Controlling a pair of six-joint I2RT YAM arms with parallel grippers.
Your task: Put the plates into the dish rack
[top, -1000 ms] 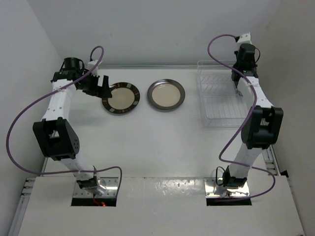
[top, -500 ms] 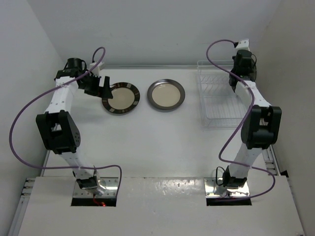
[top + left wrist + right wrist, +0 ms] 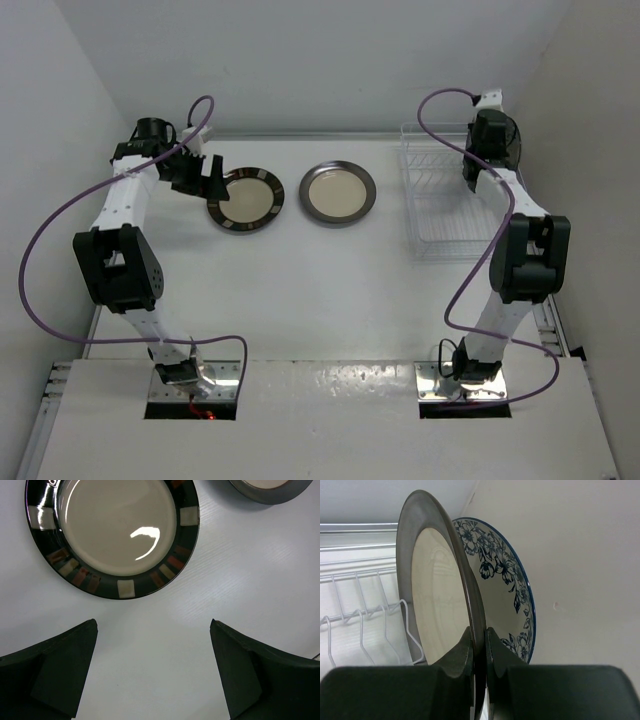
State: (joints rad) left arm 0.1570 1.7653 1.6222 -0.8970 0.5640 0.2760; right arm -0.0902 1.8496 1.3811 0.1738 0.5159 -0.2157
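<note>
At far right on the table (image 3: 320, 290) stands the dish rack (image 3: 440, 215); a striped plate (image 3: 246, 200) and a silver-rimmed plate (image 3: 339, 192) lie flat leftward. The right gripper (image 3: 479, 639) clamps a second silver-rimmed plate (image 3: 435, 605) upright beside the floral plate (image 3: 512, 590); the left gripper (image 3: 152, 625) gapes near the striped plate.

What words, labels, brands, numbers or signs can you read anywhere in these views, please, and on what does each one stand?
None: no word, label, number or sign is readable in any view.
The dark striped-rim plate bears only coloured blocks.
The blue floral plate bears only flowers.
The silvery-rimmed plate in front of it is plain.
</note>
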